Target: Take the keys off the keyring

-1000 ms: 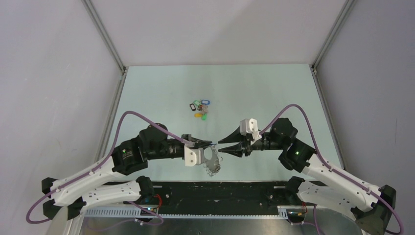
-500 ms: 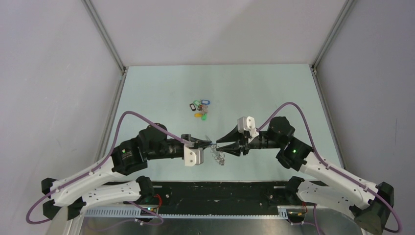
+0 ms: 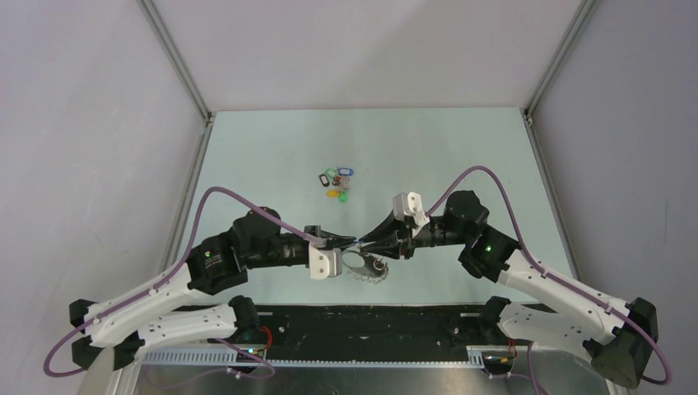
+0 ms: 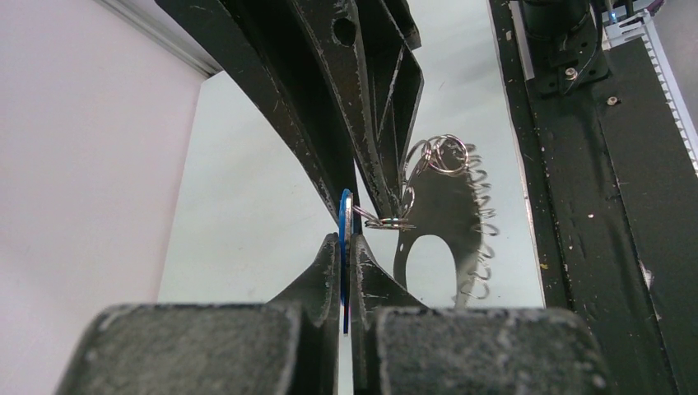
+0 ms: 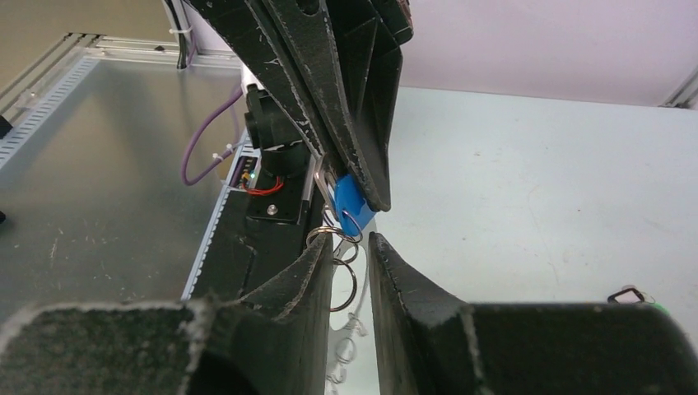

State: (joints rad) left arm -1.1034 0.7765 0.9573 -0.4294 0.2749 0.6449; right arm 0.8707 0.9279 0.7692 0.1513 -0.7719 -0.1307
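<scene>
My left gripper (image 3: 351, 243) is shut on a blue key tag (image 4: 345, 216), held edge-on above the table. A small metal ring (image 4: 387, 221) links the tag to the keyring (image 3: 366, 269), a large oval loop fringed with small rings that hangs below the tag (image 4: 449, 206). My right gripper (image 3: 368, 244) meets the left one tip to tip. Its jaws are narrowly open, with small rings (image 5: 344, 284) hanging between the fingers just below the blue tag (image 5: 354, 202). One ring rests against the left fingertip (image 5: 325, 251).
A cluster of loose coloured tags (image 3: 337, 183) lies on the pale green table (image 3: 461, 156) beyond the grippers; one shows at the right wrist view's edge (image 5: 630, 294). A black rail (image 3: 370, 321) runs along the near edge. Metal frame posts (image 3: 177, 62) flank the table.
My right gripper has moved left to the left gripper's tips and narrowed its jaws around the small rings. The keyring has swung and now hangs flat-on below the tag.
</scene>
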